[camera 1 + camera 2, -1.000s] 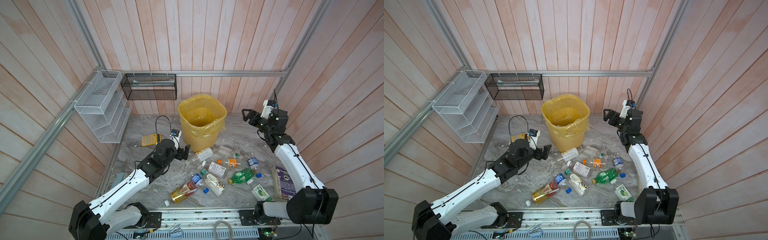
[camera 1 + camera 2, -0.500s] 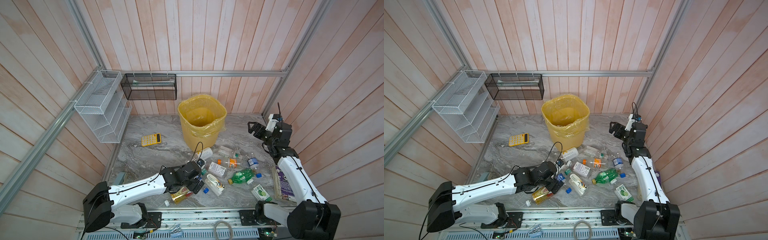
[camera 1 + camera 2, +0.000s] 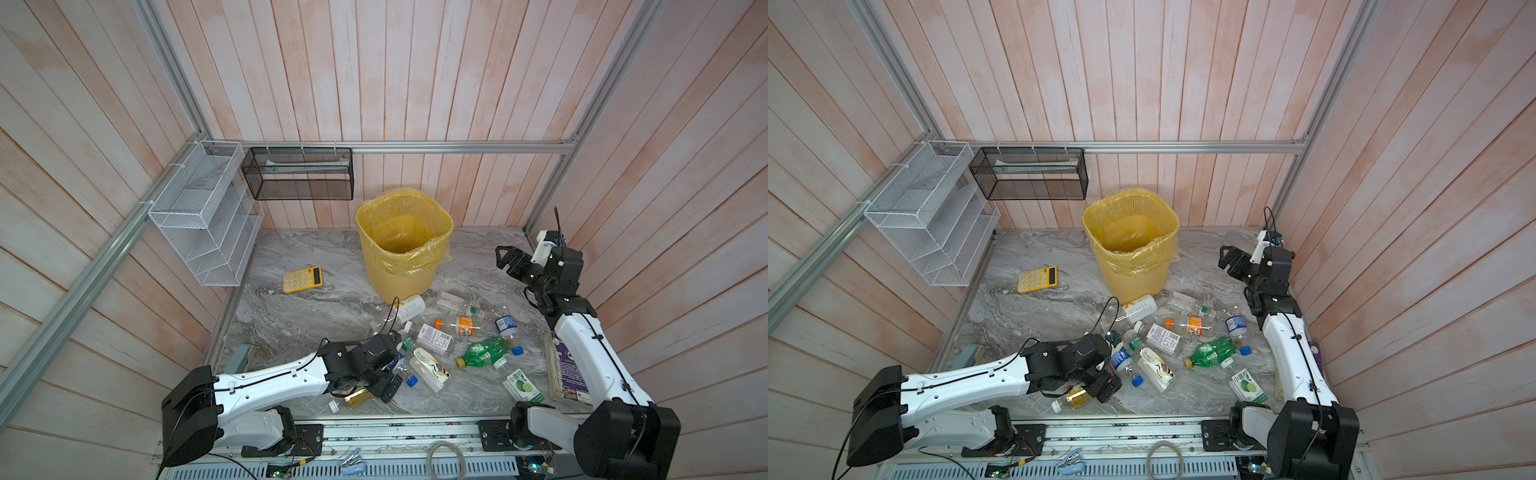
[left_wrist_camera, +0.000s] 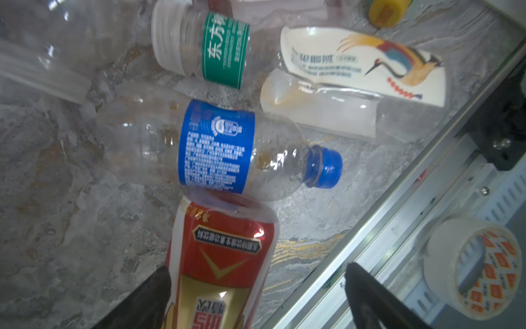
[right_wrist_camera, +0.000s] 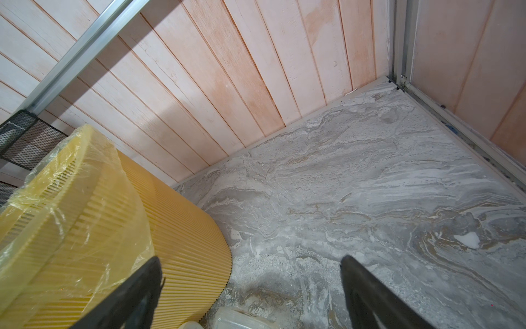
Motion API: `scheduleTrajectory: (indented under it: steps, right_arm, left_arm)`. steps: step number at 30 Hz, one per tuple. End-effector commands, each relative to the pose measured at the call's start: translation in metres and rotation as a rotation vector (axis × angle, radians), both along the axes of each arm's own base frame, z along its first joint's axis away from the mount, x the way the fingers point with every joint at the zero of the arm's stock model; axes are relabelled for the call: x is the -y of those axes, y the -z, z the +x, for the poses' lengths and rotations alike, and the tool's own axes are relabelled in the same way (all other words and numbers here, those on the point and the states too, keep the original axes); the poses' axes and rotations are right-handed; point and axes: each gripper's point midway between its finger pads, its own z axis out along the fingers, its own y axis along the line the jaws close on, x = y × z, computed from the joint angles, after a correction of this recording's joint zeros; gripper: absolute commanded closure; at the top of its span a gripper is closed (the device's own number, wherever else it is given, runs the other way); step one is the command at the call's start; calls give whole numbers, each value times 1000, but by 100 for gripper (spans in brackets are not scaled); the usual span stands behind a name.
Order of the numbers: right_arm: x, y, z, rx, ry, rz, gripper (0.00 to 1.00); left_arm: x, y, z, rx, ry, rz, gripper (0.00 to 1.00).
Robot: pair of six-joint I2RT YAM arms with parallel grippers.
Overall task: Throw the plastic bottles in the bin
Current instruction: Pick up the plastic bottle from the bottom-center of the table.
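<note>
left gripper (image 4: pixel 257 270): wide apart, low down, well in front of the bin (image 3: pixel 400 286), astride the red-label bottle (image 4: pixel 225 256); one finger (image 4: pixel 153 293) right beside it, contact unclear, no clamp yet.
red-label bottle: flat on the floor (image 3: pixel 311 316), farthest out from the bin; some amber drink inside.
blue-label bottle (image 4: pixel 216 148): flat, touching the red-label bottle on its bin side.
bin: upright, open; contents hard to tell from above, maybe one clear thing at the bottom.
bottles (image 3: pixel 432 338): about ten more strewn from the foot of the bin outward; white bottle (image 3: pixel 409 307) just beside the bin's foot, green bottle (image 3: pixel 484 353) farther out, front right of the bin.
right gripper (image 3: pixel 505 259): wide apart, empty, raised just right of the bin.
done: little or nothing, judging by the heap outside the bin.
left: nearly all; next probably a squeeze on the red-label bottle, lift, carry over the bin, drop.
</note>
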Motion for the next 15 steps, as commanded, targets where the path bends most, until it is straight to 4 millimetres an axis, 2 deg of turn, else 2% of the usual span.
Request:
scheduleTrajectory:
  steps: [1,11,15]
  right_arm:
    - [6,10,0,-18,29,7,2]
    - [6,12,0,-16,34,22,2]
    - [8,14,-1,-19,39,21,1]
  left_arm:
    - [-10,14,-5,-31,-33,39,4]
    - [-13,43,-7,-61,-14,108,13]
    - [-14,49,-10,-75,-18,112,15]
